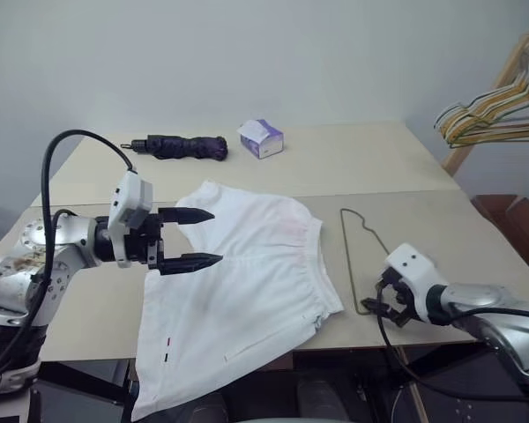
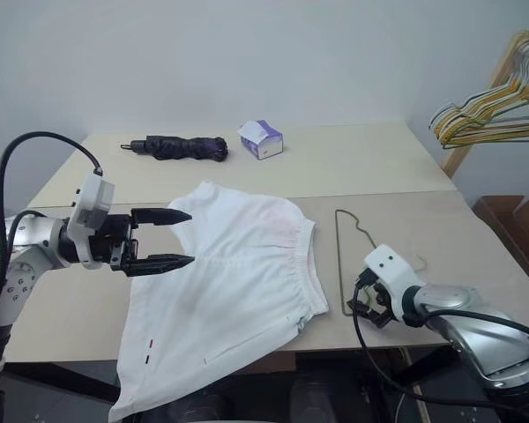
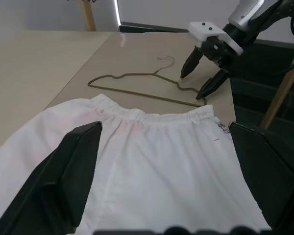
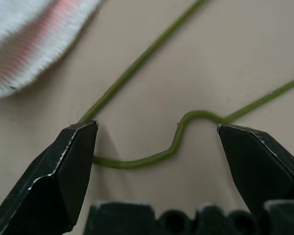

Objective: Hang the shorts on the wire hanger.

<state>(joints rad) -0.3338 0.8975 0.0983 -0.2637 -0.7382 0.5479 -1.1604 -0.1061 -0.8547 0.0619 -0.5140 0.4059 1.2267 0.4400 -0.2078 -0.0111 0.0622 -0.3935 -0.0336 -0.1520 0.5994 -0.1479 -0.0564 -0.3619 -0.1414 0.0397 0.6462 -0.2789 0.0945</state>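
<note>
The left gripper [image 1: 194, 238] hovers over the shorts [image 1: 238, 300], fingers spread, holding nothing. The right gripper [image 3: 198, 81] points down with spread fingers either side of the hanger's [image 3: 137, 85] wire corner, beside the waistband.

The pale beige desk [image 1: 88, 317] carries the white shorts [image 1: 247, 291] spread flat with one leg drooping over the desk's near edge, the wire hanger [image 1: 357, 256] just beside their waistband, and beyond the shorts a folded dark umbrella [image 1: 181, 146] and a small white-and-purple tissue box [image 1: 261, 138].
</note>
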